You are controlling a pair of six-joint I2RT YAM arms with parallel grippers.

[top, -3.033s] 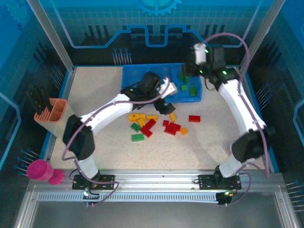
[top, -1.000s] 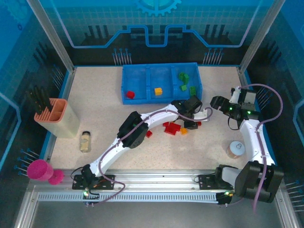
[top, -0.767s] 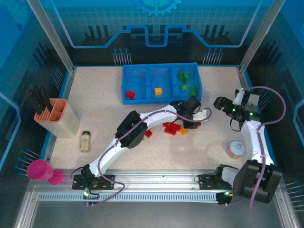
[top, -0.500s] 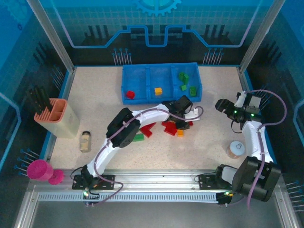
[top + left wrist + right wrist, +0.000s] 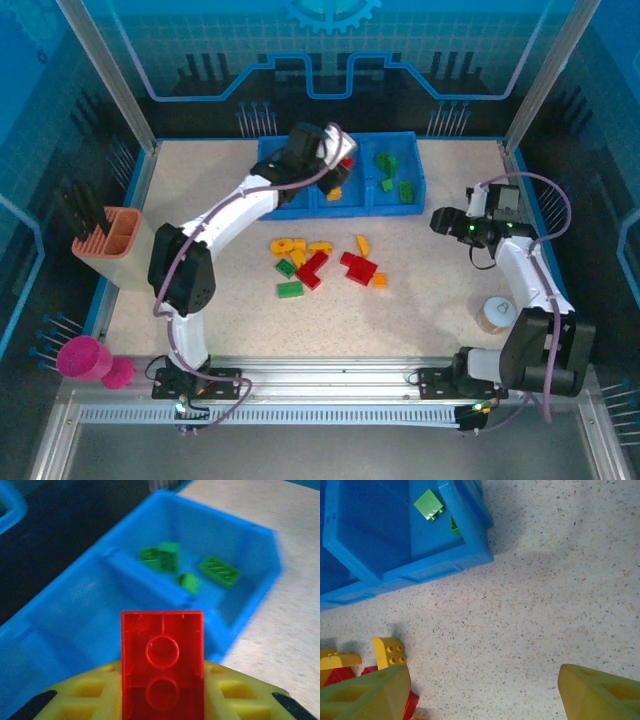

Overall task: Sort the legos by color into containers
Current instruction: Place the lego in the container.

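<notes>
Magenta cup: one, round and smooth, at the near left corner beyond the table's edge.
Tan pot: one, small and round with a pale top, on the table beside the right arm.
Table: one flat beige top with fine dark speckles.
Loose legos: about twelve glossy studded plastic bricks in a scatter at mid-table. There are roughly five yellow, four red, two green and one orange. Most are rectangular and a few yellow ones are rounded or wedge-shaped. All lie in front of the tray, outside it.
Right gripper: two yellow ribbed fingers spread wide with nothing between them, over bare table to the right of the scatter.
Peach holder: one slotted box at the left edge, with dark upright pieces standing in it.
Tray: one shallow blue plastic tray with smooth walls and three rectangular compartments side by side, at the far side of the table.
Green bricks: four, all in the right compartment, two of them touching.
Yellow brick: one, in the middle compartment, partly hidden by the arm.
Left gripper: closed tight on the red brick, above the tray near the wall between the middle and right compartments.
Red brick: one rectangular brick held with its underside sockets towards the wrist camera. Which compartment it hangs over cannot be told.
</notes>
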